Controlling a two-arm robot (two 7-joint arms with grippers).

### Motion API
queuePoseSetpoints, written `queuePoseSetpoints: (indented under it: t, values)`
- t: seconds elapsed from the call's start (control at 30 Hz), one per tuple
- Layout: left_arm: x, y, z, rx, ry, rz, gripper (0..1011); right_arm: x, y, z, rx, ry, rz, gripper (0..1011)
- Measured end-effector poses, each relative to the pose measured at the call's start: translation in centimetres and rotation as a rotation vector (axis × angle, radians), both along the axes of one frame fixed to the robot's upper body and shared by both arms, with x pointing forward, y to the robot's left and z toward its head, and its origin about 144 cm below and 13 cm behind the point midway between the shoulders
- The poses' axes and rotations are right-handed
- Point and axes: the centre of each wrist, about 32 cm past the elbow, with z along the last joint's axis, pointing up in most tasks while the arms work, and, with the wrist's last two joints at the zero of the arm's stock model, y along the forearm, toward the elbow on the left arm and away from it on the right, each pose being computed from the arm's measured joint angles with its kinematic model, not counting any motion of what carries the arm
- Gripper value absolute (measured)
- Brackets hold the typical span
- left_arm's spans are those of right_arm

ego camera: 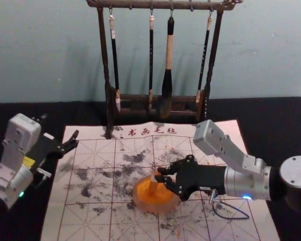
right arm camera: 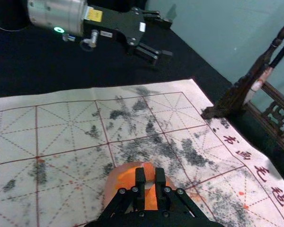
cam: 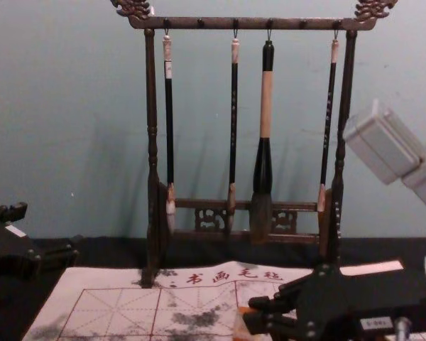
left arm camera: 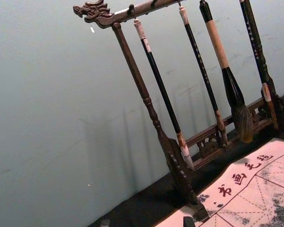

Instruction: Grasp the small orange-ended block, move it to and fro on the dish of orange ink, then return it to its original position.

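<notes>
My right gripper (ego camera: 159, 177) is over the dish of orange ink (ego camera: 163, 204), shut on the small block (ego camera: 153, 185), whose lower end is down at the orange ink. In the right wrist view the block (right arm camera: 148, 172) stands between the fingertips of my right gripper (right arm camera: 150, 178), with the orange dish (right arm camera: 114, 183) around and below it; where its lower end touches is hidden by the fingers. My left gripper (ego camera: 60, 129) hangs idle at the mat's left edge, its fingers spread with nothing between them; its fingertips (left arm camera: 146, 222) show in the left wrist view.
A dark wooden rack (ego camera: 155, 97) with several hanging brushes (ego camera: 168, 65) stands behind the dish, at the back edge of the mat. The white gridded mat (ego camera: 85, 221) has grey smudges and small orange spots. Black cloth (ego camera: 271, 120) surrounds it.
</notes>
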Motion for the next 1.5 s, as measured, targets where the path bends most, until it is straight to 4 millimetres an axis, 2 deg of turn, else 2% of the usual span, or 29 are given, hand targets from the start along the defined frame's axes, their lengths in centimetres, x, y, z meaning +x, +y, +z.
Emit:
queuePoseSetpoints:
  t: [0.5,1.1,1.5]
  values:
    - [0.0,0.0,0.0,0.000,0.000,0.000,1001,0.6,-0.8,0.0,-0.011,-0.002,-0.037,104]
    - [0.0,0.0,0.0,0.000,0.000,0.000,1001,-1.0,-1.8,-0.1,0.006,0.017,-0.027,104]
    - [0.0,0.0,0.0,0.000,0.000,0.000,1001,-1.5,-1.3,-0.3,0.010,0.031,0.004,104]
